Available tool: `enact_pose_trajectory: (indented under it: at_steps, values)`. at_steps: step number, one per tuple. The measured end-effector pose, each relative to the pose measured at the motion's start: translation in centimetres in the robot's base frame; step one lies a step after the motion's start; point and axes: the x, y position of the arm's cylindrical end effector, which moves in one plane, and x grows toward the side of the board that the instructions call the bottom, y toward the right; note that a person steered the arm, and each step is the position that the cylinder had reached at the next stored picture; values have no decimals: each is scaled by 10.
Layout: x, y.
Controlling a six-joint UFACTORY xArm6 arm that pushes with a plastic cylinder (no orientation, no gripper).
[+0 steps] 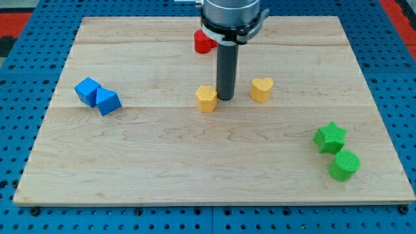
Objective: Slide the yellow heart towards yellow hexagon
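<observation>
So the whole thing sits on a pale wooden board with visible plank seams and grain running across it, and that board lies on a blue pegboard-style base full of little holes, which shows on all sides; there's a bit of red surface peeking in at the view's top right corner. My tip is down on the wood, right between the two yellow pieces: the yellow hexagon is just beside it on the view's left, practically touching the rod, and the yellow heart sits a little apart on the view's right. It's just a plain dark rod, so nothing opens or closes and it isn't holding anything. Behind the rod, toward the view's top, a red block is half hidden by the arm, so I can't make out its shape. Over at the view's left are two blue blocks touching each other, and at the lower right a green star sits just above a green cylinder, nearly touching.
</observation>
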Motion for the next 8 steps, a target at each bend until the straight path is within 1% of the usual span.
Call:
enact_pose_trajectory:
  at_steps: [1,2,3,4,5,6,7,8]
  values:
    - [50,5]
    - [34,-29]
    - [-14,-30]
    - [-23,-8]
    - [-4,66]
    - [-25,113]
    - [-44,87]
    - [1,122]
